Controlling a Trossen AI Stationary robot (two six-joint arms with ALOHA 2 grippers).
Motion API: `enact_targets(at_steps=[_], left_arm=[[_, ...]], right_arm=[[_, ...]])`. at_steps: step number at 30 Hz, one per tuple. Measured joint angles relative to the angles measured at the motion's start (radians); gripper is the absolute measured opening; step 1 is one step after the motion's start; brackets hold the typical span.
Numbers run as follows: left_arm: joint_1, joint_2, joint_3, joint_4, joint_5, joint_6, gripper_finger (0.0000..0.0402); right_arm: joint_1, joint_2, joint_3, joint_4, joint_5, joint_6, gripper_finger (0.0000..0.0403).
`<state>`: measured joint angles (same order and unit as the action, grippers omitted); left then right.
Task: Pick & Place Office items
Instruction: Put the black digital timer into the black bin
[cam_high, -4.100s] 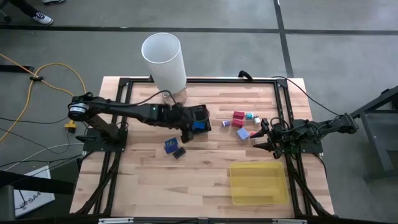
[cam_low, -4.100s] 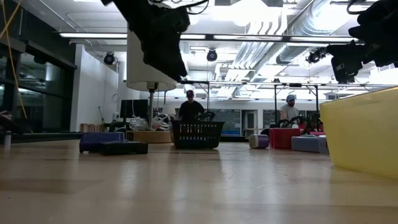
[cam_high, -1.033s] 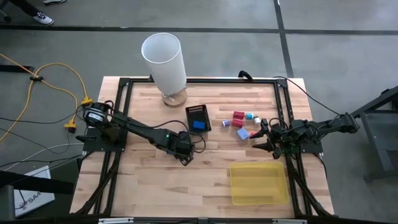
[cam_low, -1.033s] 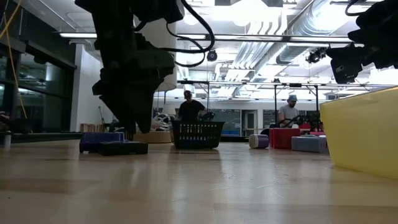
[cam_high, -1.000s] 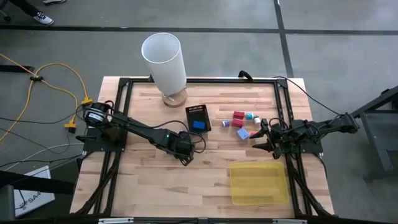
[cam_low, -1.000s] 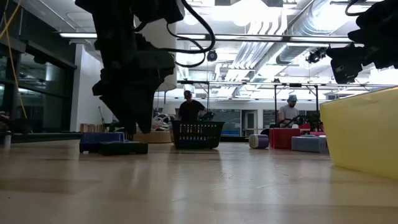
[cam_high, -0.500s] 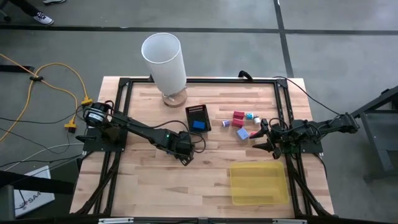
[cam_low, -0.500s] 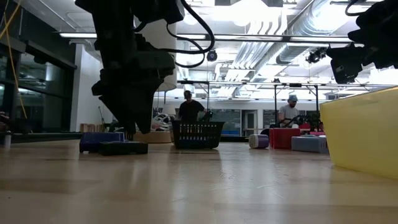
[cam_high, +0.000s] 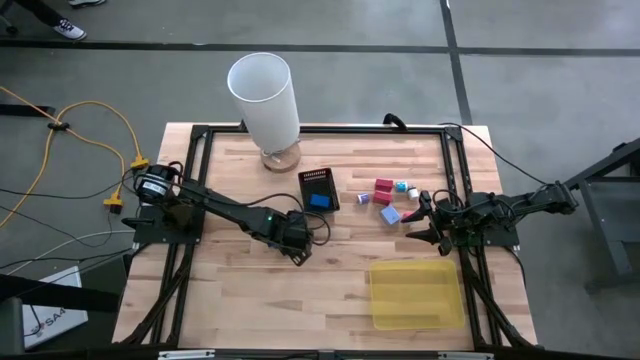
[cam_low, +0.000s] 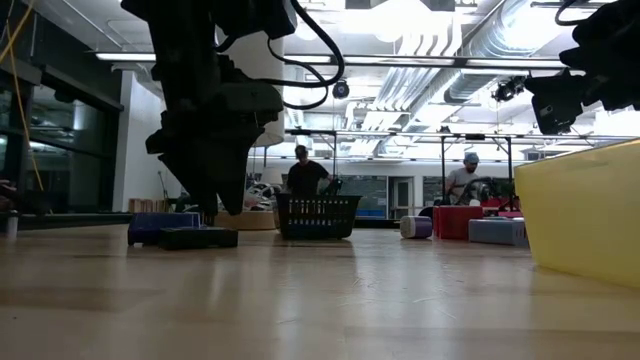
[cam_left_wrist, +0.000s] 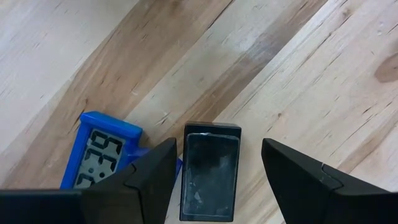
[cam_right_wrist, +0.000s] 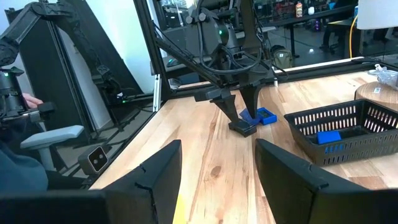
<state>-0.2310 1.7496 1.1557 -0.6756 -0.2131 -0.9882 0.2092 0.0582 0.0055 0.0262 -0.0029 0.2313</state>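
A flat black item (cam_left_wrist: 210, 171) lies on the wood beside a blue clock-like item (cam_left_wrist: 102, 158); both also show low on the table, the black item (cam_low: 198, 238) in front of the blue item (cam_low: 160, 226). My left gripper (cam_left_wrist: 217, 152) hangs open just over the black item, pointing steeply down, one finger on each side of it; from above the left gripper (cam_high: 297, 250) hides both items. Whether a finger touches the item, I cannot tell. A blue piece (cam_high: 319, 200) sits in the black mesh box (cam_high: 319, 186). My right gripper (cam_high: 418, 218) waits open at the right edge.
Red (cam_high: 384, 187), pale blue (cam_high: 390, 213), purple (cam_high: 363, 198) and white/teal (cam_high: 402, 187) blocks lie right of the mesh box. A yellow tray (cam_high: 415, 293) lies near right. A tall white cylinder (cam_high: 264, 98) stands at the far edge. People are in the room behind.
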Motion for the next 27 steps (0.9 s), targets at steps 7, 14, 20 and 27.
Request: enact_targets(at_steps=[7, 14, 20, 27], left_arm=[[0.000, 0.000, 0.000, 0.004, 0.000, 0.000, 0.0228], [0.000, 0.000, 0.000, 0.011, 0.000, 0.000, 0.0228], [0.000, 0.000, 0.000, 0.011, 0.000, 0.000, 0.0228], [0.000, 0.000, 0.000, 0.011, 0.000, 0.000, 0.0228]], right_arm=[[0.000, 0.000, 0.000, 0.000, 0.000, 0.000, 0.0190], [0.000, 0.000, 0.000, 0.000, 0.000, 0.000, 0.0190], [0.000, 0.000, 0.000, 0.000, 0.000, 0.000, 0.0190], [0.000, 0.000, 0.000, 0.000, 0.000, 0.000, 0.0190]])
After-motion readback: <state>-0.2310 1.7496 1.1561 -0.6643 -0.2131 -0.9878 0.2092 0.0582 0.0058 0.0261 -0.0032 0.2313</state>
